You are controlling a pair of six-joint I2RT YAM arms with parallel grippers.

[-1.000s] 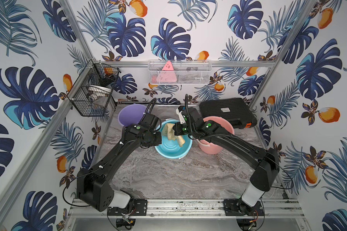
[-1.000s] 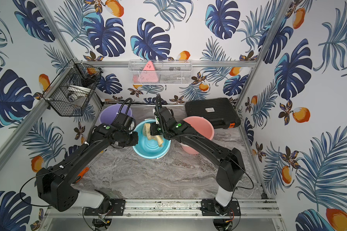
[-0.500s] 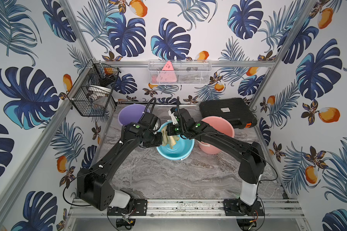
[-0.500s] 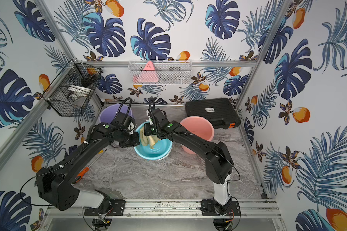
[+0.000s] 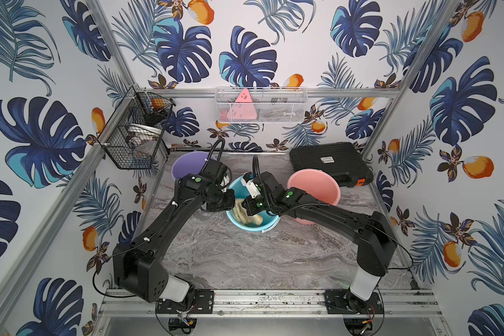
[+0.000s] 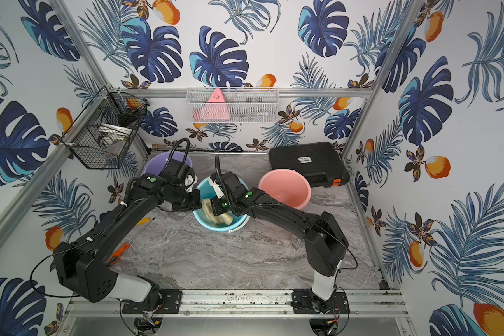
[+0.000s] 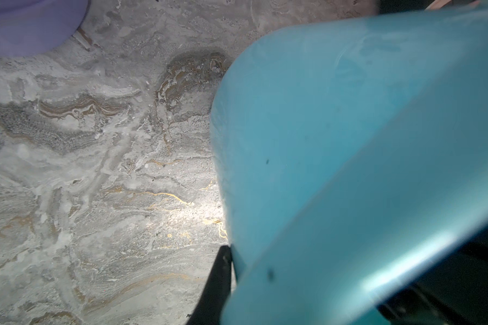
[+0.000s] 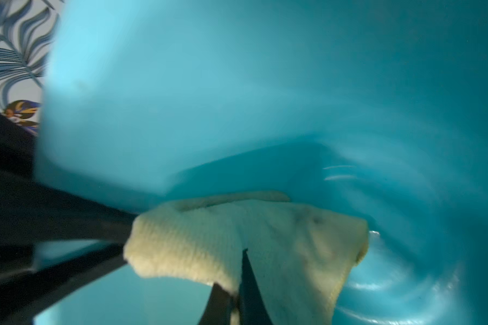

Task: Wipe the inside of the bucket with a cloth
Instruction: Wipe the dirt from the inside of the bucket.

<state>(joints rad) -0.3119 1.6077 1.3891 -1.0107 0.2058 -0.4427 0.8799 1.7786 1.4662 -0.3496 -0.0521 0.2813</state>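
— So where is the cloth point(image 8: 279, 242)?
— Down inside the blue bucket point(image 5: 252, 227), bunched low against its inner wall.
— Who has it?
— The right gripper point(image 8: 238, 275), reaching in through the bucket's mouth. Its jaws are pinched together on a fold of the cloth.
— And the left gripper point(image 5: 229, 203)?
— At the bucket's left rim, clamped on the wall, with one finger point(image 7: 220, 270) outside it. A pink bucket point(image 5: 313, 195) stands just beside the blue one, on its right.
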